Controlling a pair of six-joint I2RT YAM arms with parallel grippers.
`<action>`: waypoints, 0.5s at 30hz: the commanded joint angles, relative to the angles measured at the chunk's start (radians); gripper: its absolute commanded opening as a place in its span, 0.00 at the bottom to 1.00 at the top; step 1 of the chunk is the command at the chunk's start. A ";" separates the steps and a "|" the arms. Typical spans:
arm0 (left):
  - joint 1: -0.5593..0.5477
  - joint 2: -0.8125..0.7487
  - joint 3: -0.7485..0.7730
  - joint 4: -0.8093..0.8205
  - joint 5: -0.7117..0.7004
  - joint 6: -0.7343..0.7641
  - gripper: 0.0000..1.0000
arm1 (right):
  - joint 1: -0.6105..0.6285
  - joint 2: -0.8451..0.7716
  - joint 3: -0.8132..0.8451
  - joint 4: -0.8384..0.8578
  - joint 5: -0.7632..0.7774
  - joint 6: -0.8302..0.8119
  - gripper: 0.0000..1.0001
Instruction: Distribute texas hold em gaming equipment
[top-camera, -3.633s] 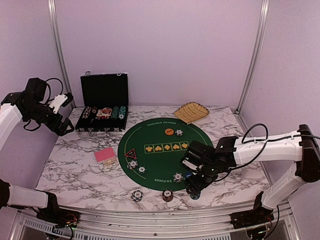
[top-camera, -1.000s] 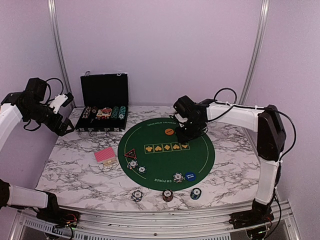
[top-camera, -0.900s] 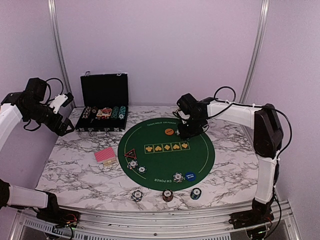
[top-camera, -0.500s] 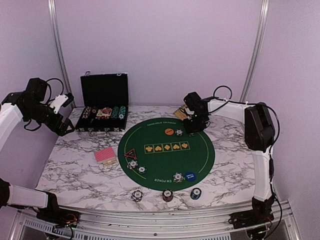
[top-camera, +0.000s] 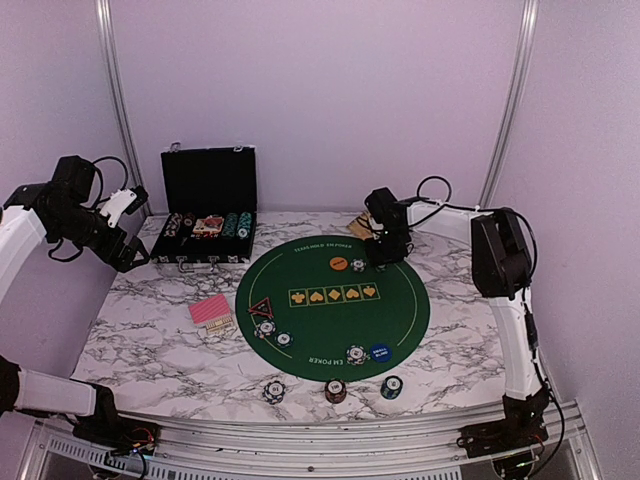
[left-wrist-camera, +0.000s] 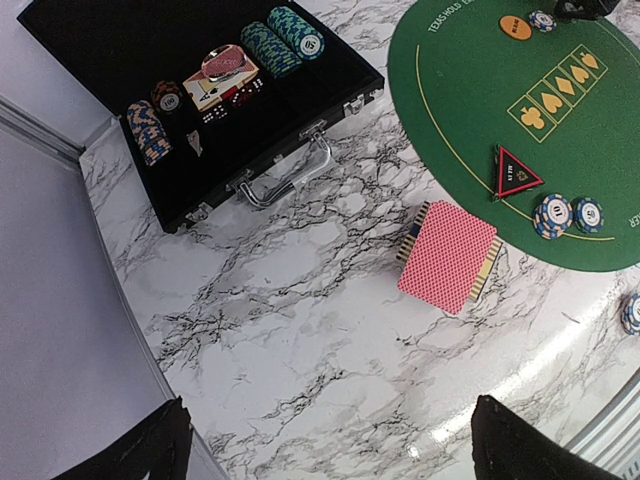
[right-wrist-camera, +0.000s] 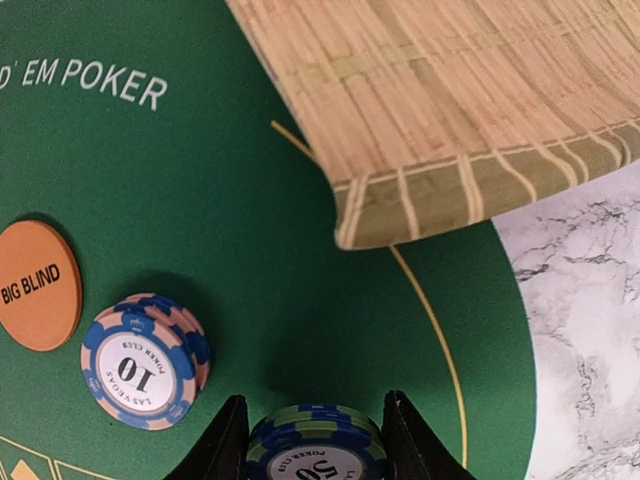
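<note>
My right gripper (top-camera: 378, 256) hangs over the far edge of the green poker mat (top-camera: 330, 300), shut on a blue-green striped chip stack (right-wrist-camera: 315, 448) held just above the felt. A pink-blue "10" chip (right-wrist-camera: 140, 360) and the orange BIG BLIND button (right-wrist-camera: 35, 285) lie to its left. A blue button (top-camera: 379, 352), a black-red triangular marker (top-camera: 261, 306) and more chips (top-camera: 265, 328) lie on the mat. The pink-red-backed cards (left-wrist-camera: 447, 256) lie on the marble left of the mat. My left gripper (left-wrist-camera: 330, 450) is open and empty, high over the left side.
The tan woven basket (right-wrist-camera: 450, 110) lies right behind my right gripper, its edge over the mat. An open black case (left-wrist-camera: 200, 90) with chips, dice and cards stands at the back left. Three chip stacks (top-camera: 336, 390) sit along the front edge.
My right arm swung from the front right of the mat to its far edge, then edged toward the basket. The left arm has not moved.
</note>
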 joint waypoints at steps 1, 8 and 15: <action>-0.002 0.004 -0.001 -0.027 0.008 0.007 0.99 | -0.016 0.026 0.061 0.010 0.002 0.004 0.25; -0.001 0.003 -0.005 -0.027 0.006 0.011 0.99 | -0.017 0.049 0.075 0.008 -0.032 0.009 0.25; -0.002 0.000 -0.003 -0.028 0.004 0.011 0.99 | -0.017 0.065 0.079 0.001 -0.055 0.009 0.30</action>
